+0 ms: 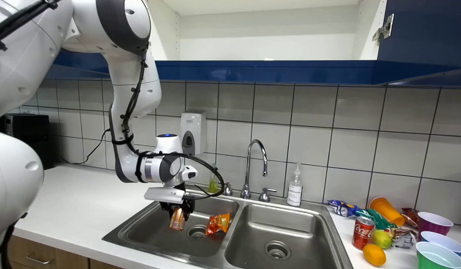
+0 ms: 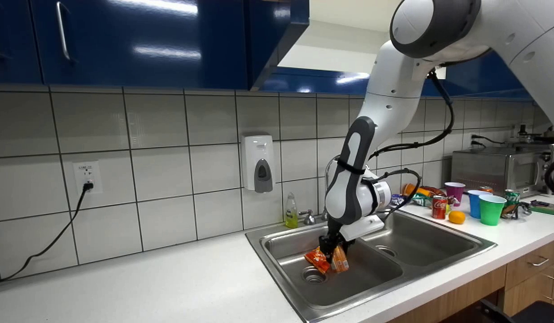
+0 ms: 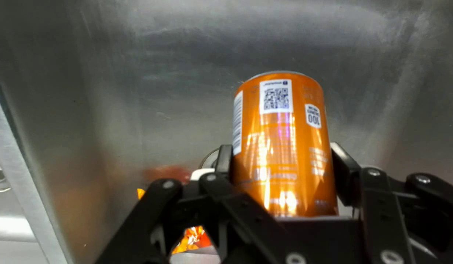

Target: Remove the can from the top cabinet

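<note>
The jaws clasp an orange can (image 2: 340, 260) over the sink (image 2: 348, 288); a red snack bag (image 2: 317, 259) lies near them. Above the jaws, a blue cupboard (image 2: 321, 80) stands open; cups (image 2: 491, 210) stand on the counter (image 2: 169, 282) well apart from them.

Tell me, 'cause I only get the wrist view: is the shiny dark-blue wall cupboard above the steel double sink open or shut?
Observer: The shiny dark-blue wall cupboard stands open above the steel double sink.
Operator: Cool! Which half of the sink is under my shiny orange metal can?
Observer: The half nearer the white-and-grey plastic soap dispenser.
Operator: Any other cans around?
Observer: Yes, a red metal Coca-Cola can stands upright on the white countertop.
</note>
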Controlling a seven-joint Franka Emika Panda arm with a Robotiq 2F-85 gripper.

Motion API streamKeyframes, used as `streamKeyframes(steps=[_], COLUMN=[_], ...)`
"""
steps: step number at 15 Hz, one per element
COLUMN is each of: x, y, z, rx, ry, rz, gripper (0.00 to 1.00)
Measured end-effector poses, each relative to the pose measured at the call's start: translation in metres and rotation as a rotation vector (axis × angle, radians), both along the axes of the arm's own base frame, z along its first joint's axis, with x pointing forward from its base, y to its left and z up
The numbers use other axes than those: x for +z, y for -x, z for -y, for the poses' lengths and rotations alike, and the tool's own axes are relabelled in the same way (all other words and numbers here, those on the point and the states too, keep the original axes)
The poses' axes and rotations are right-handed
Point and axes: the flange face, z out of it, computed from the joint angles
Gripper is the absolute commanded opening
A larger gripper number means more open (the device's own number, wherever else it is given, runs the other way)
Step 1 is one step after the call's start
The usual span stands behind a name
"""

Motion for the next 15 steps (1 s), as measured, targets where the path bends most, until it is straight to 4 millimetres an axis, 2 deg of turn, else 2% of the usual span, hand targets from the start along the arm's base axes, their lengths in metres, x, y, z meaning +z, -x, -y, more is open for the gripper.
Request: streamKeyframes(steps=[15], x=[-0.046], y=[0.012], z=[-0.007], rx=[0.038], ry=[0.012], rz=[0.092], gripper=[0.39])
